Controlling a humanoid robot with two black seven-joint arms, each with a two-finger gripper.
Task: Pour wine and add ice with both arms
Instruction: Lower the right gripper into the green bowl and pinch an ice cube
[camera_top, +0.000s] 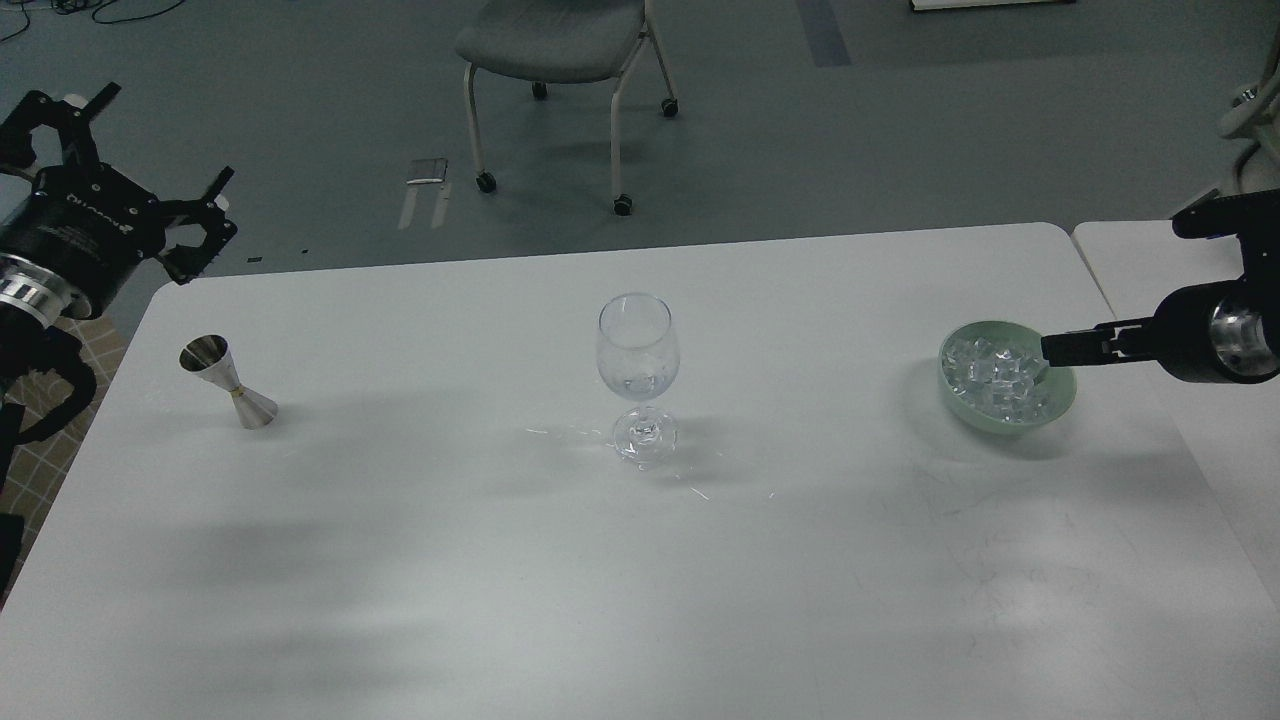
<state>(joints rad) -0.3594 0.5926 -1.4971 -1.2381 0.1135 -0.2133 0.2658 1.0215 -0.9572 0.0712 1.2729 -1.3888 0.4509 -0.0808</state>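
Note:
Several clear ice cubes (993, 374) lie in a pale green bowl (1062, 392) at the table's right. My right gripper (1046, 348) reaches in from the right, low over the bowl's right rim, its tip just above the ice. It is seen edge-on, so its fingers cannot be told apart. A clear stemmed wine glass (638, 350) stands upright at the table's middle. A steel jigger (228, 382) stands at the left. My left gripper (160, 150) hovers open and empty beyond the table's far left corner, above and behind the jigger.
The white table (500, 560) has rounded far corners. A second white table (1140, 270) abuts it on the right. A grey wheeled chair (555, 40) stands on the floor behind.

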